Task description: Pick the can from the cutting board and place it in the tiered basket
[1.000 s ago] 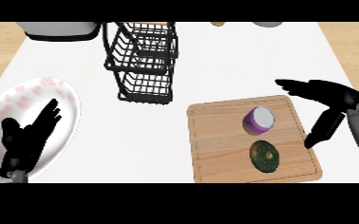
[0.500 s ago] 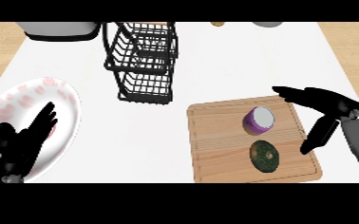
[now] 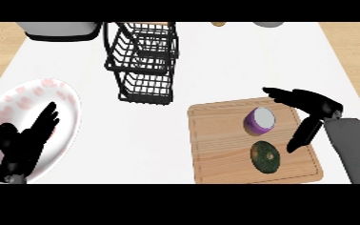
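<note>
A purple can (image 3: 260, 120) with a pale lid stands on the wooden cutting board (image 3: 218, 143) at the right of the counter. My right hand (image 3: 313, 108) hovers just right of the can, open, fingers spread towards it and the thumb hanging down, not touching it. The black wire tiered basket (image 3: 144, 62) stands at the counter's back, left of the board. My left hand (image 3: 26, 143) rests open at the lower left, over a plate.
A dark green round fruit (image 3: 265, 156) lies on the board in front of the can. A white plate with pink spots (image 3: 42, 119) sits at the left edge. A grey pot (image 3: 60, 29) and small items stand along the back.
My right hand has moved left and slightly down, closer to the can. The left hand has barely moved. The can has not moved.
</note>
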You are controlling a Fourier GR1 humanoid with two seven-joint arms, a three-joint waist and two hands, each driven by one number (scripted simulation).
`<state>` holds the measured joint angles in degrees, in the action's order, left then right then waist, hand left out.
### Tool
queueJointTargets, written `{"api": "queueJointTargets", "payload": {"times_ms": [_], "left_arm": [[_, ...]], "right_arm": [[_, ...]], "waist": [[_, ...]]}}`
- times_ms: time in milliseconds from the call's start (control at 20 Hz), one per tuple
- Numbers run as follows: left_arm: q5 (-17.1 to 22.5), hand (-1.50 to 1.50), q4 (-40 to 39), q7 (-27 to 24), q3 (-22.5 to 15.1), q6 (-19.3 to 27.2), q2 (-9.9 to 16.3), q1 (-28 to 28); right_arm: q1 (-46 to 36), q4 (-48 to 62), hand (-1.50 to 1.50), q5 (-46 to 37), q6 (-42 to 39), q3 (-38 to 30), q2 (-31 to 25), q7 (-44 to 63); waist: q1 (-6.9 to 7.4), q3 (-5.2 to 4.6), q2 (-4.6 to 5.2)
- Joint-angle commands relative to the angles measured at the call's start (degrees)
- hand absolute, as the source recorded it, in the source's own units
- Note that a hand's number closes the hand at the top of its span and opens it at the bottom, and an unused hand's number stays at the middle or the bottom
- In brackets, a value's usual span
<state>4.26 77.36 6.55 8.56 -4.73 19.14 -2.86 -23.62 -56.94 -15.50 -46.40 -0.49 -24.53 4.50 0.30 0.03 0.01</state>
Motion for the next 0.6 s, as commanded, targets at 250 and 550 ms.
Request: {"api": "queueJointTargets", "payload": {"times_ms": [250, 550], "left_arm": [[-3.17, 0.0, 5.24, 5.06, -0.46, 1.76, -2.77, 0.51], [-2.29, 0.0, 0.7, 3.73, 2.47, -1.8, -2.05, 2.54]], "right_arm": [[-0.78, 3.5, -1.5, -4.45, 3.96, 0.12, 4.8, -1.41], [1.28, 1.25, -1.5, -5.2, 2.83, -0.69, 4.86, -1.71]], "waist": [[0.03, 0.0, 0.02], [-0.2, -0.02, -0.01]]}}
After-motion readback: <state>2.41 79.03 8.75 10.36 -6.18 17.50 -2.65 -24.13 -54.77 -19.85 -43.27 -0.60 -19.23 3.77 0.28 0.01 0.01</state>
